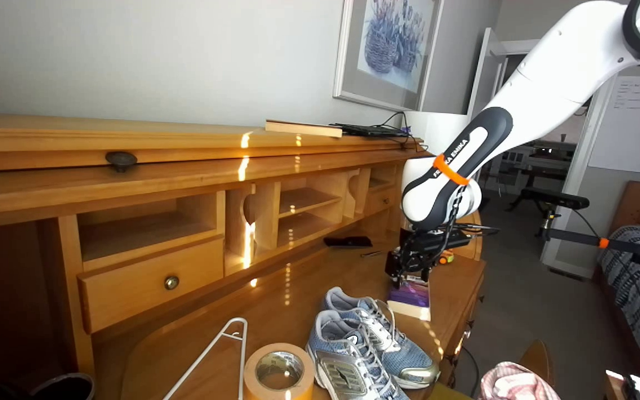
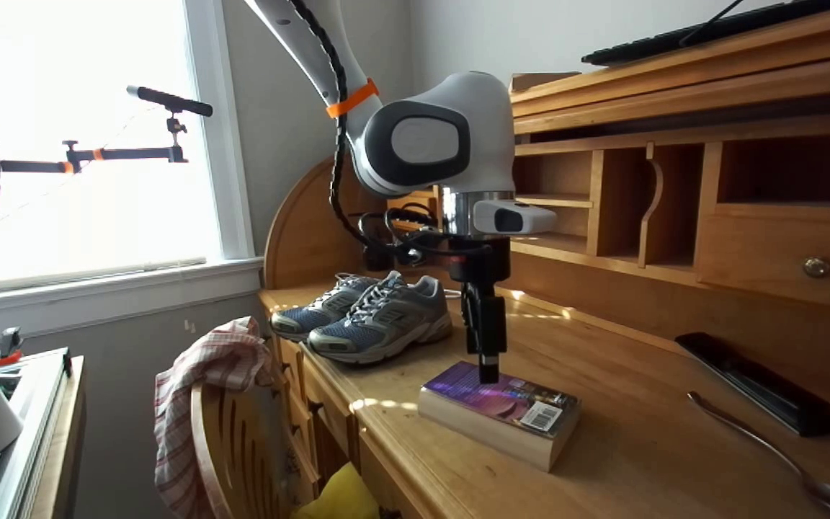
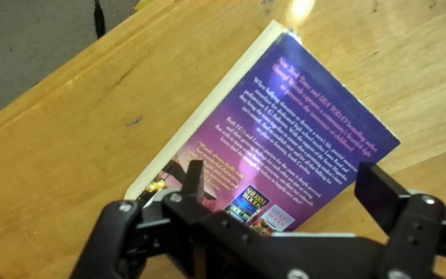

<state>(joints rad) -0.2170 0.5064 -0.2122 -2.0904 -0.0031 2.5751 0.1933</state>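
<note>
A thick paperback book (image 1: 409, 297) with a purple and blue back cover lies flat on the wooden desk. It also shows in an exterior view (image 2: 487, 404) and in the wrist view (image 3: 285, 116). My gripper (image 3: 281, 168) is open, with its fingers wide apart and nothing between them. It points down above the book. In the wrist view one finger overlaps the cover and the other is by the book's edge. The gripper also shows in both exterior views (image 1: 410, 272) (image 2: 488, 371). The fingertips look close over the cover; I cannot tell if they touch it.
Grey-blue sneakers (image 2: 386, 317) stand beside the book. A tape roll (image 1: 278, 384) and white hanger (image 1: 243, 355) lie beyond them. A black object (image 2: 761, 386), a spoon (image 2: 753, 436) and a toy (image 1: 446, 257) are also on the desk. A chair (image 2: 206, 440) stands at its front.
</note>
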